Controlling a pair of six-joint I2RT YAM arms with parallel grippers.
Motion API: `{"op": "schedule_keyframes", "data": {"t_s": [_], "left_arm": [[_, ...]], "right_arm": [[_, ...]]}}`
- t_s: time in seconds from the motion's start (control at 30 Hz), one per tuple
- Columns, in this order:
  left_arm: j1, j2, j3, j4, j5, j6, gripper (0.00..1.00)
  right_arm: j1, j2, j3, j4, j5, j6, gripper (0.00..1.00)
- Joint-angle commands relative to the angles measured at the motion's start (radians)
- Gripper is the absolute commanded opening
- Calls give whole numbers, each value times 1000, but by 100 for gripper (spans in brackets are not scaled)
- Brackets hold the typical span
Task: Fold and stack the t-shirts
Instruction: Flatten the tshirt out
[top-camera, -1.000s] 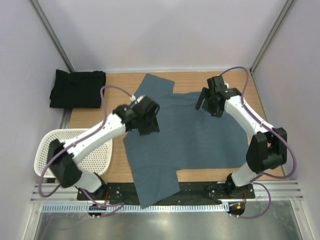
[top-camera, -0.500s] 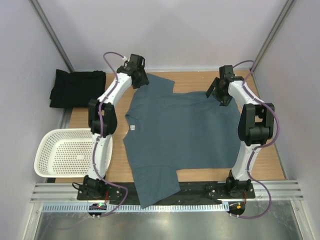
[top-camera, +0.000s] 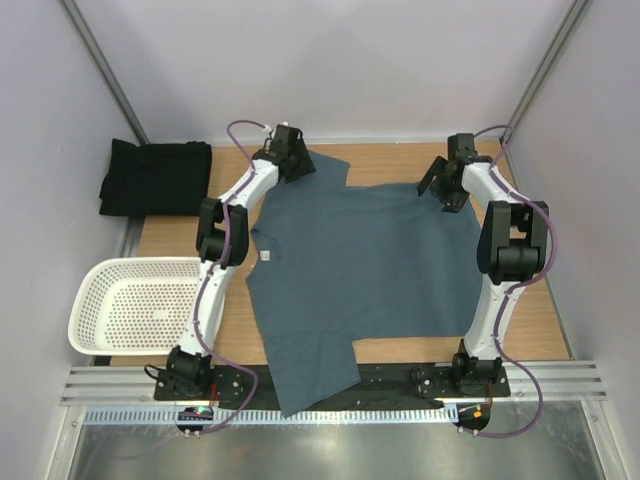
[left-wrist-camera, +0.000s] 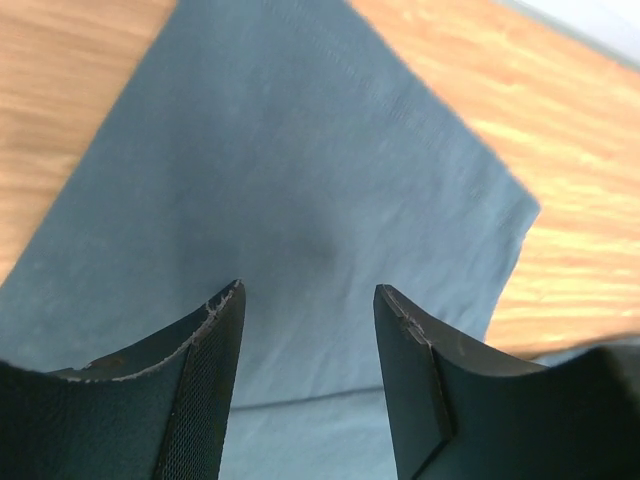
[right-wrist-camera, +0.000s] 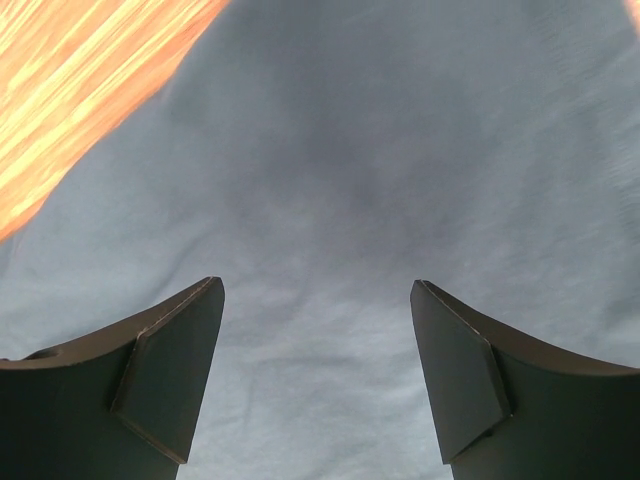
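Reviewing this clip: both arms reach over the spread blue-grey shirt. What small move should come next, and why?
Probably lower both and pinch the far edge. The left gripper hangs open over the far sleeve, the right gripper open over the blue-grey shirt near its far hem corner; neither holds cloth, and the shirt lies flat, unfolded.

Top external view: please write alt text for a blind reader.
A blue-grey t-shirt lies spread on a wooden table, the left gripper and right gripper poised over its far edge. A folded black t-shirt and a white basket sit at the left.
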Motion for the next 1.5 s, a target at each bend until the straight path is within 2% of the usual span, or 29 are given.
{"op": "schedule_keyframes", "data": {"t_s": [0.0, 0.1, 0.33, 0.67, 0.87, 1.17, 1.27, 1.47], "left_arm": [[2, 52, 99, 37, -9, -58, 56], [4, 110, 159, -19, -71, -101, 57], [17, 135, 178, -79, -212, -196, 56], [34, 212, 270, -46, -197, -226, 56], [53, 197, 250, -36, -198, -209, 56], [65, 207, 244, 2, -160, -183, 55], [64, 212, 244, 20, -103, -158, 55], [64, 154, 244, 112, -10, -74, 56]], "right_arm": [[-35, 26, 49, -8, -6, -26, 81], [-49, 34, 47, -6, 15, -33, 82], [-64, 63, 40, -37, 35, -28, 81], [-75, 69, -3, -62, 103, -25, 81], [-81, 91, -23, -83, 118, -34, 81], [-84, 31, -129, -94, 167, -43, 81], [-84, 40, -86, -94, 166, -59, 81], [-84, 83, 151, -86, 72, -95, 81]]}}
